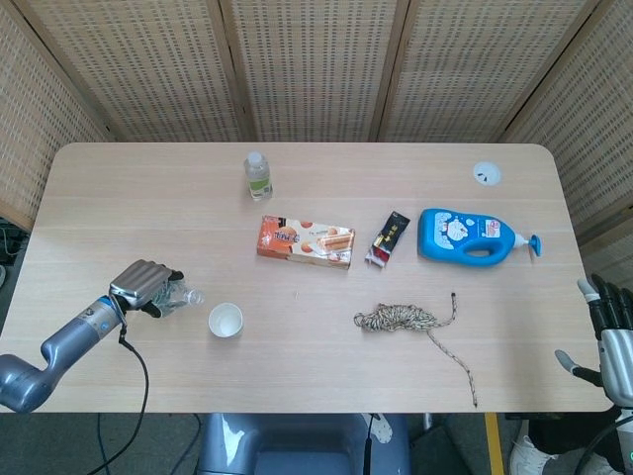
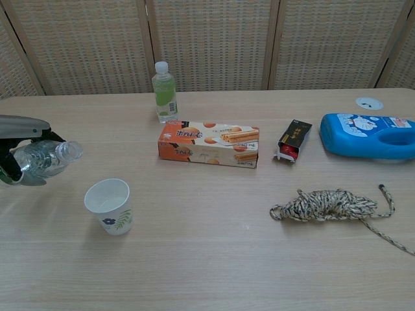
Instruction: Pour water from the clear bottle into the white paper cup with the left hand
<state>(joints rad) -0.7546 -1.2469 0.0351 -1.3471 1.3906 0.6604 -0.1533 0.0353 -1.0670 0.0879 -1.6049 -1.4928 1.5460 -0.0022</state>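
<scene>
My left hand (image 1: 144, 285) grips the clear bottle (image 2: 47, 159) at the table's front left. The bottle is uncapped and tipped nearly flat, its mouth pointing right, just left of and above the white paper cup (image 2: 109, 206). The cup (image 1: 226, 321) stands upright with a small flower print on its side. No water stream shows between mouth and cup. In the chest view only part of the left hand (image 2: 16, 139) shows at the frame's left edge. My right hand (image 1: 611, 332) hangs beyond the table's right front corner with its fingers apart and nothing in it.
A small green-label bottle (image 1: 258, 175) stands at the back. An orange biscuit box (image 1: 306, 241), a dark snack packet (image 1: 388, 238) and a blue detergent bottle (image 1: 470, 236) lie across the middle. A coiled rope (image 1: 407, 319) lies front right.
</scene>
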